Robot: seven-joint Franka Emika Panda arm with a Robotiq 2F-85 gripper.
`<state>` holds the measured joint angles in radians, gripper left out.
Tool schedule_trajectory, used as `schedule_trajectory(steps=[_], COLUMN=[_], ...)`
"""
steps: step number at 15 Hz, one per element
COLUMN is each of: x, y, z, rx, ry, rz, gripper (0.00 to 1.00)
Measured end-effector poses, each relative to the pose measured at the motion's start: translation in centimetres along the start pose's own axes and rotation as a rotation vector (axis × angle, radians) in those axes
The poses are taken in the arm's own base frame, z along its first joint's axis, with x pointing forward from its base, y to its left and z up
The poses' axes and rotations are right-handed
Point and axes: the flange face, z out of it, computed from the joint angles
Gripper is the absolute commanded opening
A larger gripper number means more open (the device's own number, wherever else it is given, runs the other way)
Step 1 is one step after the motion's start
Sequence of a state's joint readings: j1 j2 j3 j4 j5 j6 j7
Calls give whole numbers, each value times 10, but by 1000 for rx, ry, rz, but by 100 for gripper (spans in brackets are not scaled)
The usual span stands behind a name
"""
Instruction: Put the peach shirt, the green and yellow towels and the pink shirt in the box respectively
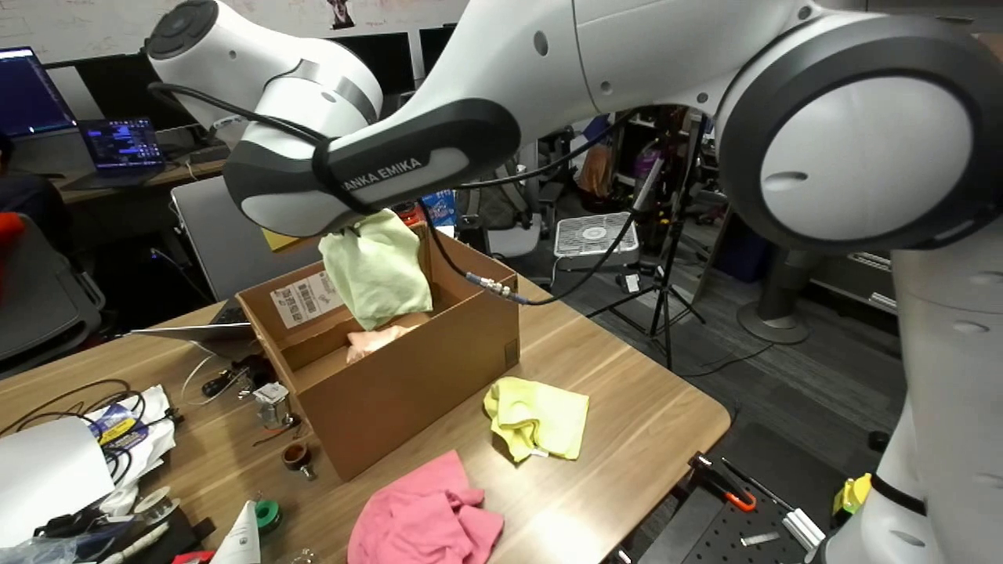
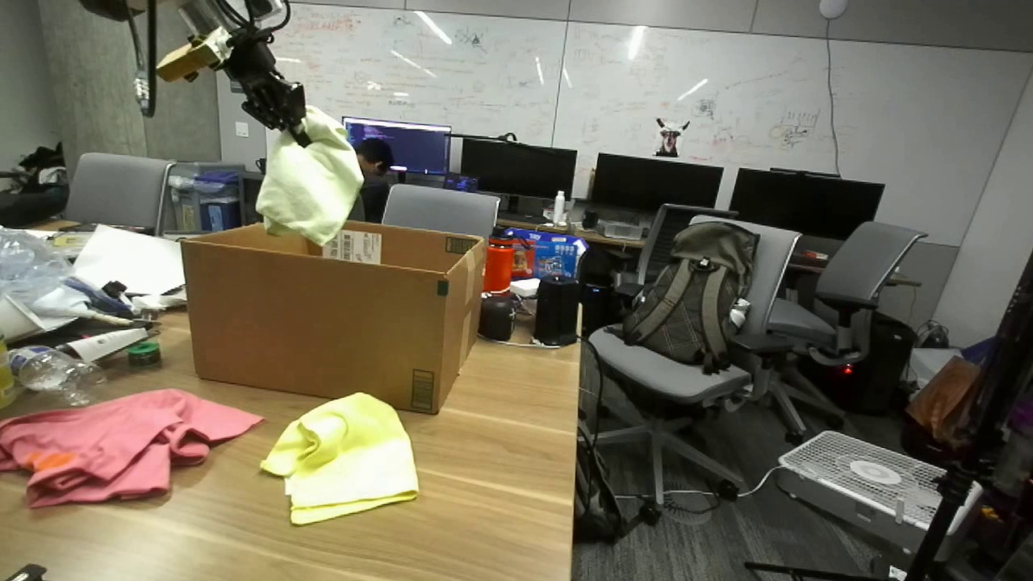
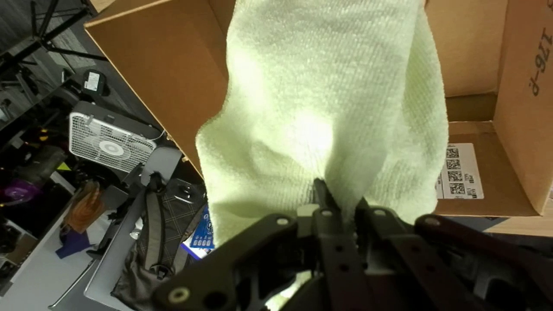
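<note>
Held green towel (image 2: pixel 311 186) pinched between fingers (image 2: pixel 301 137), upper left in an exterior view, over the box (image 2: pixel 315 319) containing the peach shirt (image 1: pixel 374 341).

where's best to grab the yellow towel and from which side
Probably pinch the raised, bunched folds of the yellow towel, at its end nearer the box, coming straight down from above: those folds stand up off the table, while the opposite end lies flatter, leaving less to catch.
</note>
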<state>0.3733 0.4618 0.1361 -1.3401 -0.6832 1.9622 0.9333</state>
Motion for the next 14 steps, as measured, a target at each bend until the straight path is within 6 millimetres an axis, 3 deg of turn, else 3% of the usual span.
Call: schedule_trajectory(steps=[4,5,6,14], x=[5,7,9,20], y=[-13,-14,-15,-11], z=[14,16,19,25], rx=[-16,-18,-21,-34], ry=[-15,-16,-18,-34], rz=[-33,-36,-37,-41], gripper=[2,25,36,95])
